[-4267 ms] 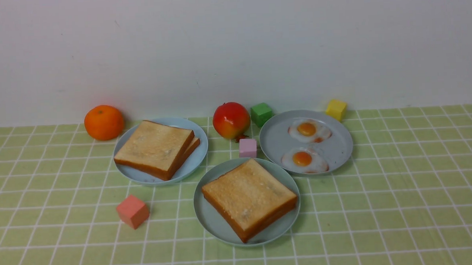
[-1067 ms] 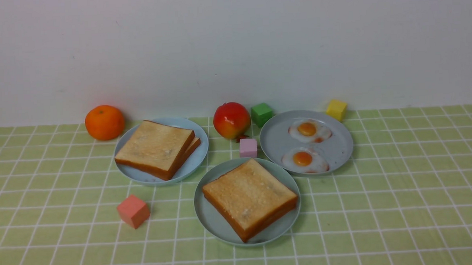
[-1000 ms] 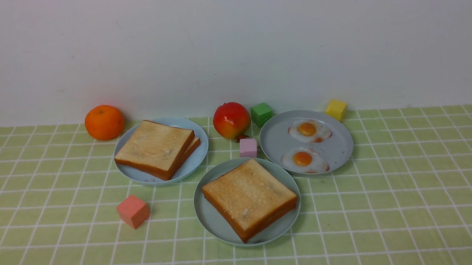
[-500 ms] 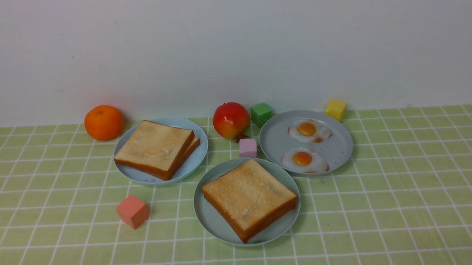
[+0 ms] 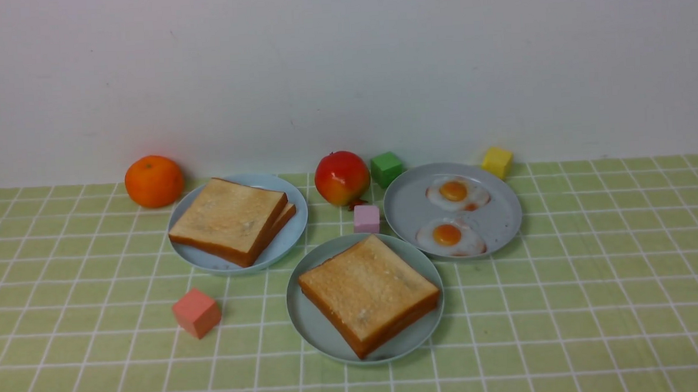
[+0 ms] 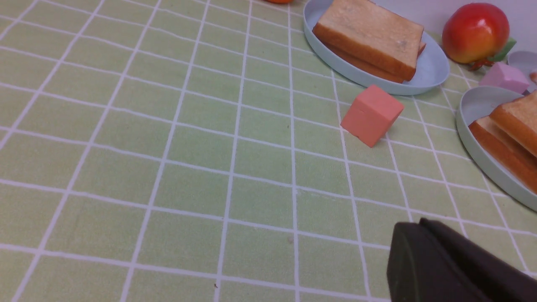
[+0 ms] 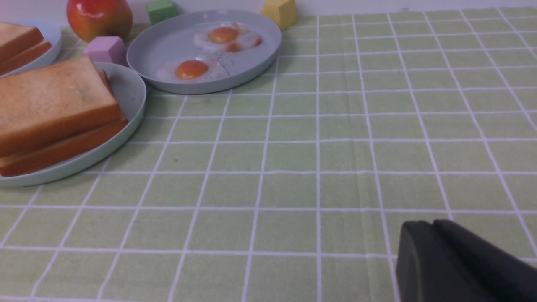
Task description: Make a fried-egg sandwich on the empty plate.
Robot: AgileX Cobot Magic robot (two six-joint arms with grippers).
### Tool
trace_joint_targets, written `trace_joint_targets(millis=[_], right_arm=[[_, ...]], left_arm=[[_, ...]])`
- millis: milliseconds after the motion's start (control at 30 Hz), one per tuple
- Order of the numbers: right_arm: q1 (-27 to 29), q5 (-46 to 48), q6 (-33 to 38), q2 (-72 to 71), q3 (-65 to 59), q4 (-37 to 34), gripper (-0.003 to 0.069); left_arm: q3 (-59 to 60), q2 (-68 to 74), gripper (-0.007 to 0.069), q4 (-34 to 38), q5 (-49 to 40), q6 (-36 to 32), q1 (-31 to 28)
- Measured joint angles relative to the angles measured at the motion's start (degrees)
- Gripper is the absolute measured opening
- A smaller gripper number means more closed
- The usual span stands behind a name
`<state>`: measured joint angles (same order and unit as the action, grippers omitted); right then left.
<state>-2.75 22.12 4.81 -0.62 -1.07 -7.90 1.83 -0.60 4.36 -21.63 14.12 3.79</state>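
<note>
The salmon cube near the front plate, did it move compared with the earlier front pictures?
No. The salmon cube sits on the same white grid lines of the tablecloth, left of the mint plate.

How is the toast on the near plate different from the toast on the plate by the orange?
The near toast stack sits turned corner-on, its slices nearly flush; the far toast stack lies squarer, its lower slice poking out to one side. The near plate looks greener, the far plate bluer. Both stacks are two golden slices.
</note>
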Motion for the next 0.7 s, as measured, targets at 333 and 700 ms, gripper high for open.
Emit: trace_joint_targets(millis=[333, 700], right_arm=[[0.0, 0.0, 0.0, 0.0, 0.0, 0.0, 0.0058], [0.0, 0.0, 0.0, 0.0, 0.0, 0.0, 0.0074]], left_arm=[[0.0, 0.0, -0.0013, -0.1, 0.0, 0.0, 0.0], [0.0, 0.0, -0.0005, -0.1, 0.0, 0.0, 0.0]])
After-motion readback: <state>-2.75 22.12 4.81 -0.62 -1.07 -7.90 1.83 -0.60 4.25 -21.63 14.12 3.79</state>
